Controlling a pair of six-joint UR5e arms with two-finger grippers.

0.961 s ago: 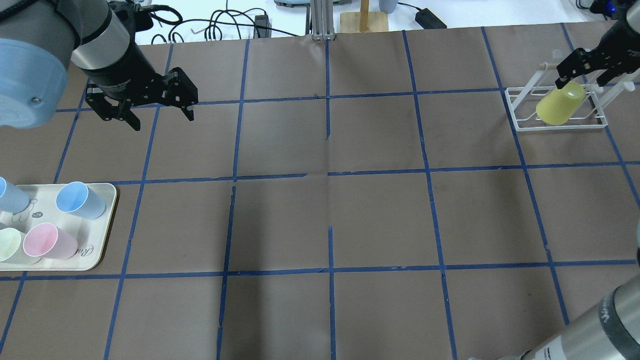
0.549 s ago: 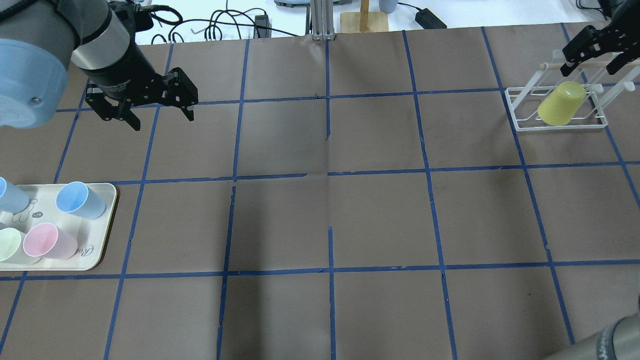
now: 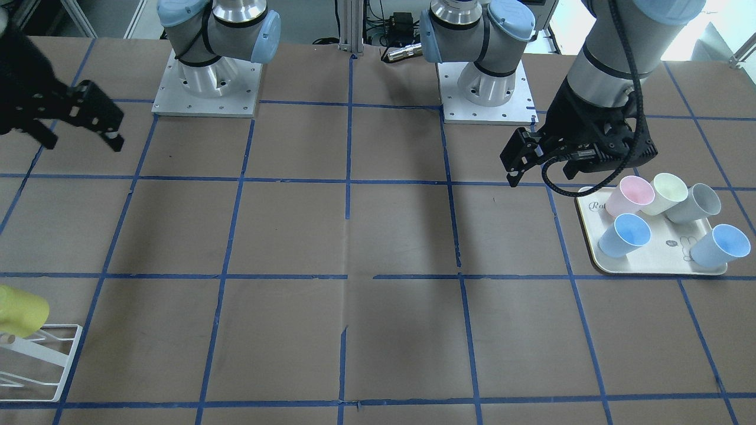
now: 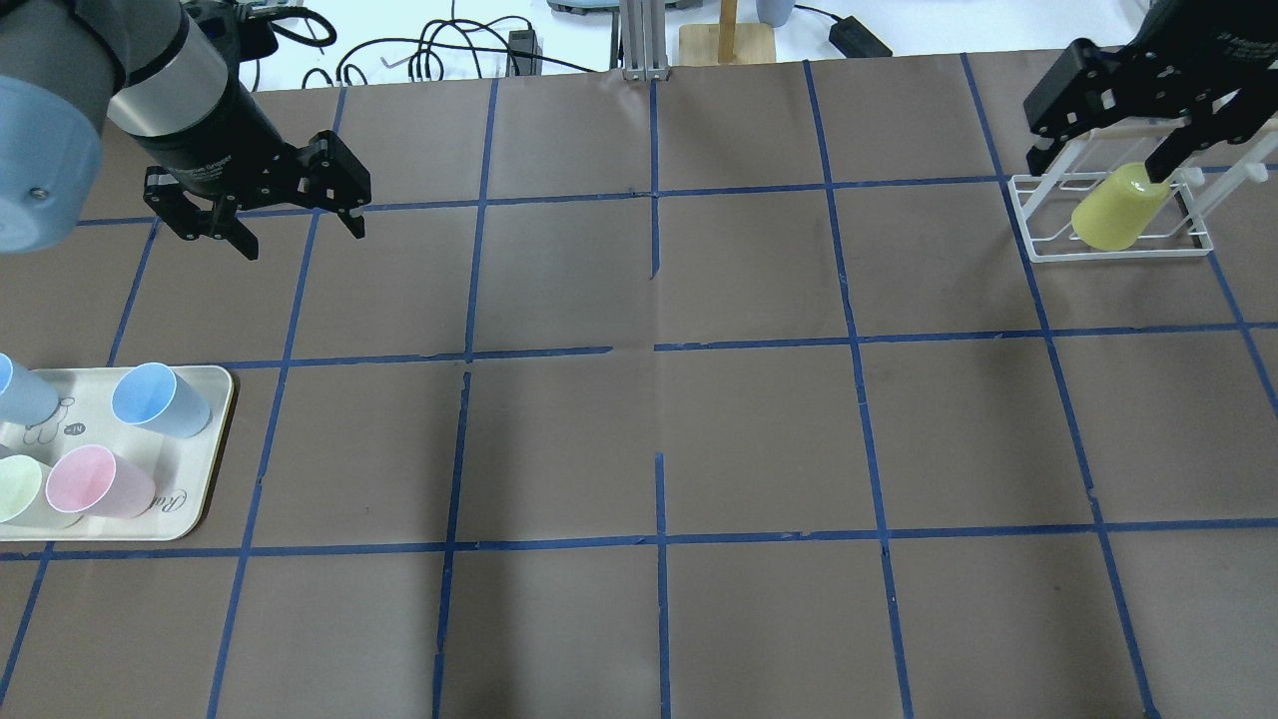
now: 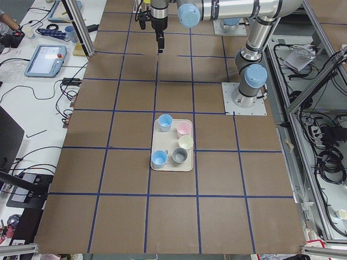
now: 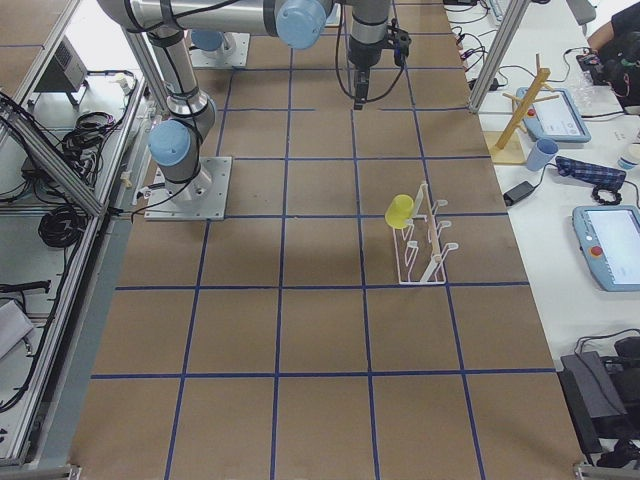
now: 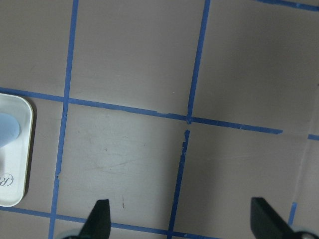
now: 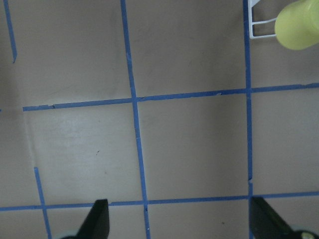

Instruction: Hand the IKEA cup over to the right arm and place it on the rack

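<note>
Table [image 4: 659, 439] cover: matt brown paper, faintly creased; grid lines of blue tape [image 4: 759, 344], slight sheen, torn in places; yellow cup [image 4: 1108, 215]: smooth plastic, a little translucent; rack [image 4: 1025, 218]: white-coated metal wire; tray [image 3: 655, 268]: smooth cream surface, looks plastic.

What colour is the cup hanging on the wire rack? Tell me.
Bright yellow; the cup shows best in the overhead view.
</note>
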